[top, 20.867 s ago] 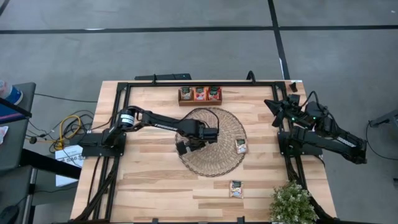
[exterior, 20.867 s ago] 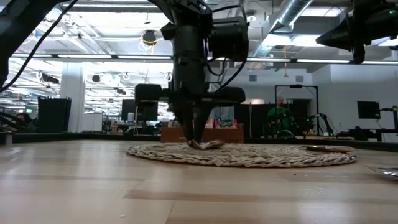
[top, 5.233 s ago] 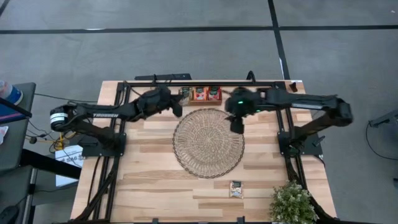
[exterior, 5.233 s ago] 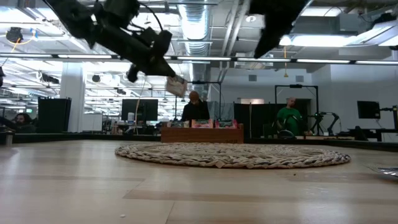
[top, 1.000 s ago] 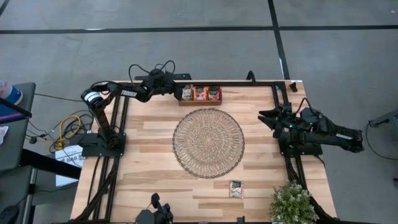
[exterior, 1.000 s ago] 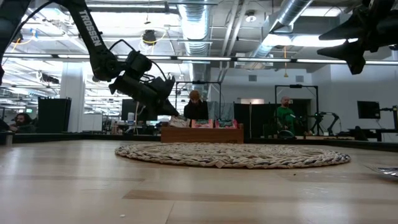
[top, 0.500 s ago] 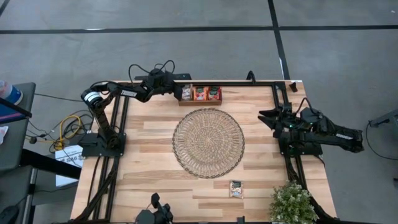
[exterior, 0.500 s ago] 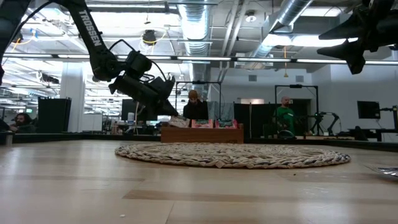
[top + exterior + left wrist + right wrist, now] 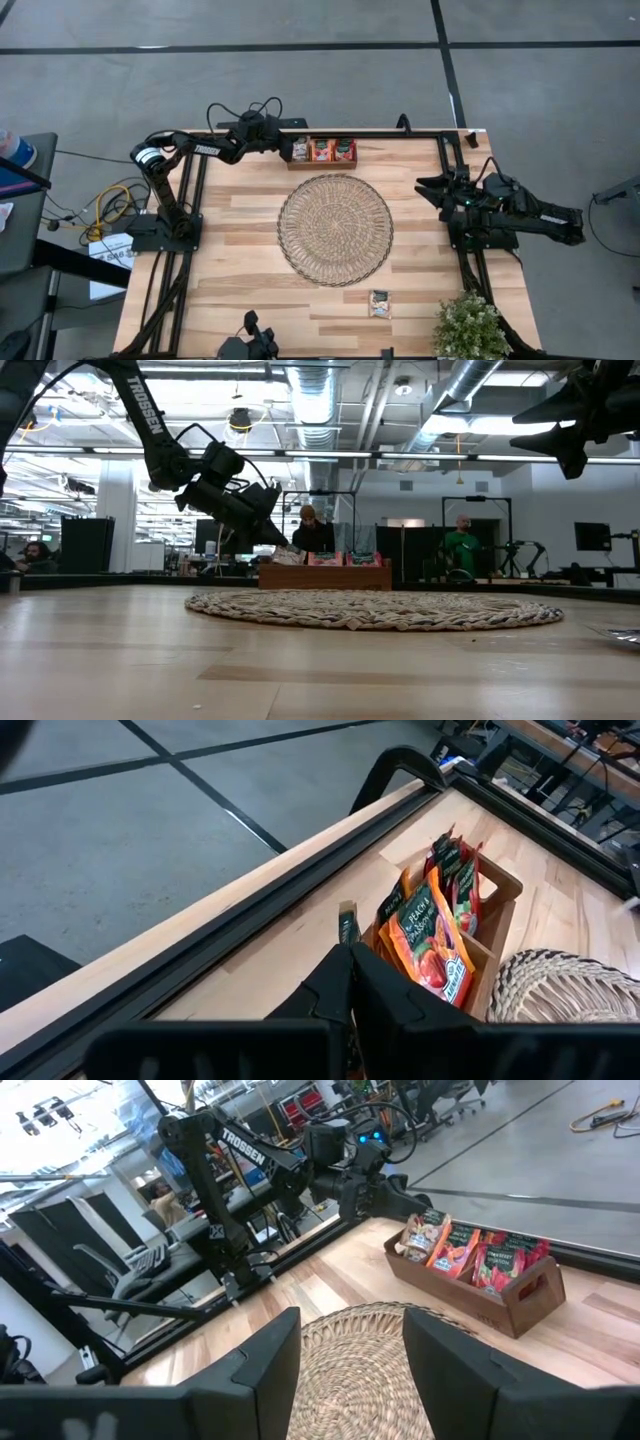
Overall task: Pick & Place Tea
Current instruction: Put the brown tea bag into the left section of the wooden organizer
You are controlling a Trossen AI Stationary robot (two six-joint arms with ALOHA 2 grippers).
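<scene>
Over the last second nothing is moving: one pale tea sachet (image 9: pixel 379 303) is still lying alone at the near edge of the surface (image 9: pixel 250 290), waiting its turn, well apart from the empty woven mat (image 9: pixel 335 229). At the far edge, the left gripper (image 9: pixel 287 150) is holding at the tray (image 9: pixel 322 152), jaws fully closed around a pale sachet (image 9: pixel 347 924), apparently seating it beside red and orange sachets (image 9: pixel 428 935) with green patches. The right gripper (image 9: pixel 432 187) is idling by its base, jaws open, empty.
</scene>
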